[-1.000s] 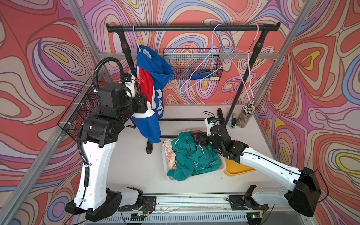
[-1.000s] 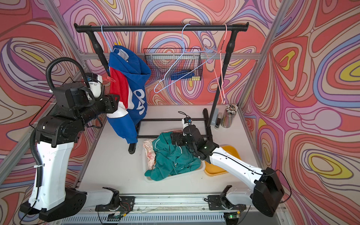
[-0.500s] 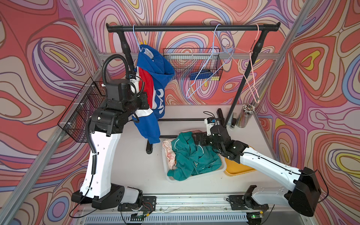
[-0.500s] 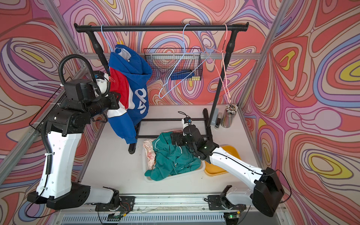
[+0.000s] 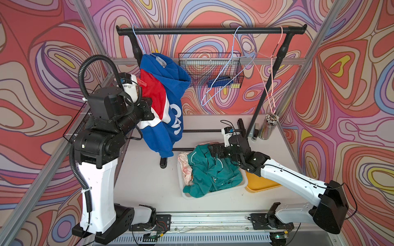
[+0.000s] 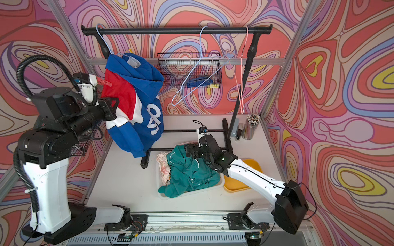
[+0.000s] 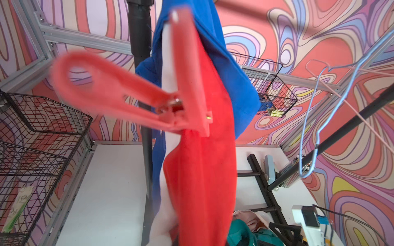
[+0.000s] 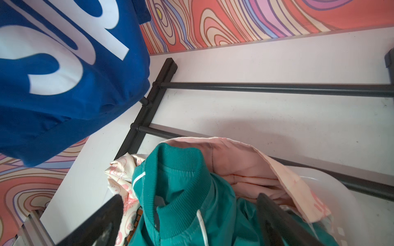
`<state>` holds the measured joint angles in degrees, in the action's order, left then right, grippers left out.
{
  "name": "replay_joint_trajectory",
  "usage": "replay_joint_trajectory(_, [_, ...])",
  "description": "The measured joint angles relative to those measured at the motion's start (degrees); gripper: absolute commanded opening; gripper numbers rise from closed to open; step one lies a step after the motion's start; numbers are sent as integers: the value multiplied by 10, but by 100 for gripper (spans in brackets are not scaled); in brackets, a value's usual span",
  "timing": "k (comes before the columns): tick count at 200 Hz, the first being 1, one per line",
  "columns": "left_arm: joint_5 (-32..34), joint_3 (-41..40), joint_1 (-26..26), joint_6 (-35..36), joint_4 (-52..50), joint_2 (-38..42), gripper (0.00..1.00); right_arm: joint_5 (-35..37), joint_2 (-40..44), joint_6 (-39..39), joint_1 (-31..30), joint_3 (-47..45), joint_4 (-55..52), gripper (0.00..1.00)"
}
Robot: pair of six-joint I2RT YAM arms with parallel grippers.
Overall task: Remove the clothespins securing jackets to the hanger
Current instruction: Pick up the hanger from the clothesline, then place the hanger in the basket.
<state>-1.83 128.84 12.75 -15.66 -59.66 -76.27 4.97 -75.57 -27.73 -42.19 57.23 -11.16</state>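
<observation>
Rack post and side basket apparently hem the jacket.

A red-orange clothespin is clamped on the left shoulder edge of the blue-red-white hooded jacket, its looped handles sticking out to the left. That jacket hangs at the far left, with white letters on its front. The teal jacket lies crumpled over the pink-and-cream one — both heaped near the centre of the tabletop.
</observation>
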Motion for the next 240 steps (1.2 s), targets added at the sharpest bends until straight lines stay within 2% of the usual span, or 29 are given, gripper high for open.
replay_joint_trajectory(65, [-41,17,0,-9,16,36,0,-14,-12,-7,0,10,0,98])
replay_joint_trajectory(98, [-80,-33,0,-17,30,75,0,-23,-12,-17,11,15,-2,98])
replay_joint_trajectory(172, [-167,-157,0,-45,20,223,0,-136,-43,-74,191,69,8,98])
replay_joint_trajectory(198, [-207,-198,0,-61,21,274,0,-157,-89,-80,223,122,9,98])
replay_joint_trajectory(240, [-253,-263,1,-85,20,320,0,-178,-154,-82,238,205,8,98])
